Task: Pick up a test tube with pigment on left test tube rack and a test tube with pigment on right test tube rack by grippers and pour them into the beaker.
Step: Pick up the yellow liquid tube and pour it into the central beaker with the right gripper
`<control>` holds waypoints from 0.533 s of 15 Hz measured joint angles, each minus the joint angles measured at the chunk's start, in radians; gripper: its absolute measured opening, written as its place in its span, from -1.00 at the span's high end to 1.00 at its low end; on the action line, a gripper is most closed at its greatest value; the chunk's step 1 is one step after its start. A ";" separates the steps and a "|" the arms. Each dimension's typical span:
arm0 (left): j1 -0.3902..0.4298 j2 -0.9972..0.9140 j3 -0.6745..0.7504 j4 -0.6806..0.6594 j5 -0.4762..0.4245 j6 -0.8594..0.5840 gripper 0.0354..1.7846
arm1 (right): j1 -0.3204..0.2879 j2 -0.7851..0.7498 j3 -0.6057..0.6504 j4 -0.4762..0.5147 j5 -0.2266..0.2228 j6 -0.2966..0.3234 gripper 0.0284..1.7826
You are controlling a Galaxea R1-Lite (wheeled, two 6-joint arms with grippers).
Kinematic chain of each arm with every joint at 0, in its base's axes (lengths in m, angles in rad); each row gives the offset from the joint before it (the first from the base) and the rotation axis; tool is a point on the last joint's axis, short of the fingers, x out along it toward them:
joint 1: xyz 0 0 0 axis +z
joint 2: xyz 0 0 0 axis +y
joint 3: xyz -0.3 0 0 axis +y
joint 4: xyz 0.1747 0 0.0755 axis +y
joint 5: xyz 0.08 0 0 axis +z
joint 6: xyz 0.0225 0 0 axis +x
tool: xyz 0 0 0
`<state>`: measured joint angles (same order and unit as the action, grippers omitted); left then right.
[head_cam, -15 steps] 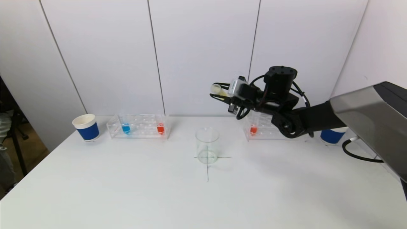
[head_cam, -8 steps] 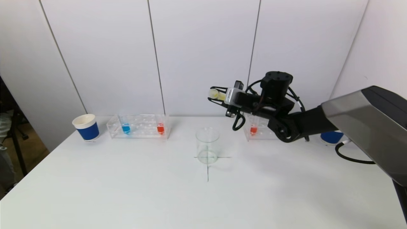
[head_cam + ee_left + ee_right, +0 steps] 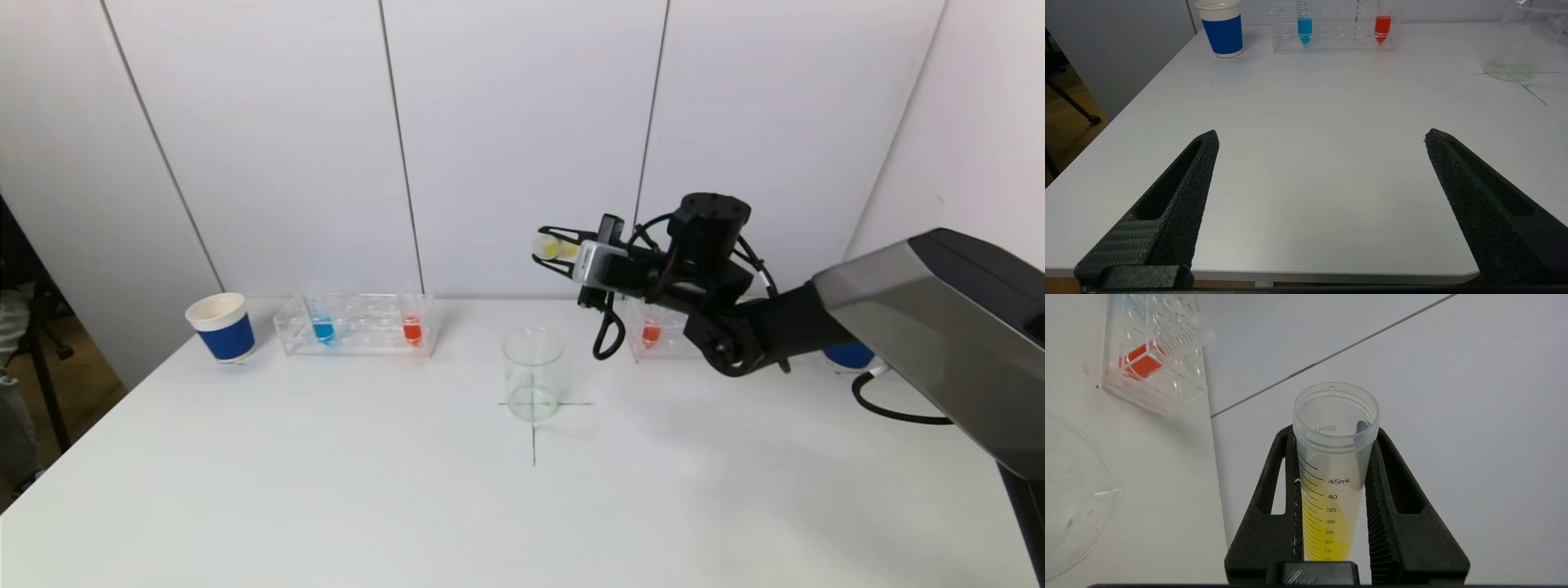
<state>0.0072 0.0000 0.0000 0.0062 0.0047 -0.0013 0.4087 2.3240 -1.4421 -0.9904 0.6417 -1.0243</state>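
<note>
aloft, right tool [image 3: 549, 245] round yellow tube [image 3: 555, 246]

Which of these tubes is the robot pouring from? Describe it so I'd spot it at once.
Find the glass beaker at the middle of the white table. Above it and slightly right, the right gripper holds a tube tipped on its side, the yellow tube. Every other tube stands in a rack, blue or red.

Yellow-pigment test tube [image 3: 549, 246] tipped near-horizontal above the empty glass beaker [image 3: 532, 373] — mouth open, liquid inside.
</note>
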 joint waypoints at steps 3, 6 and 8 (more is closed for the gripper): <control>0.000 0.000 0.000 0.000 0.001 0.000 -0.98 | 0.001 0.008 0.020 -0.043 -0.002 -0.034 0.47; 0.000 0.000 0.000 0.000 0.001 -0.001 -0.98 | 0.000 0.016 0.056 -0.081 -0.003 -0.064 0.47; 0.000 0.000 0.000 0.000 0.000 0.000 -0.98 | 0.001 0.019 0.089 -0.105 -0.003 -0.074 0.47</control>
<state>0.0072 0.0000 0.0000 0.0057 0.0047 -0.0013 0.4098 2.3428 -1.3528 -1.0957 0.6387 -1.0987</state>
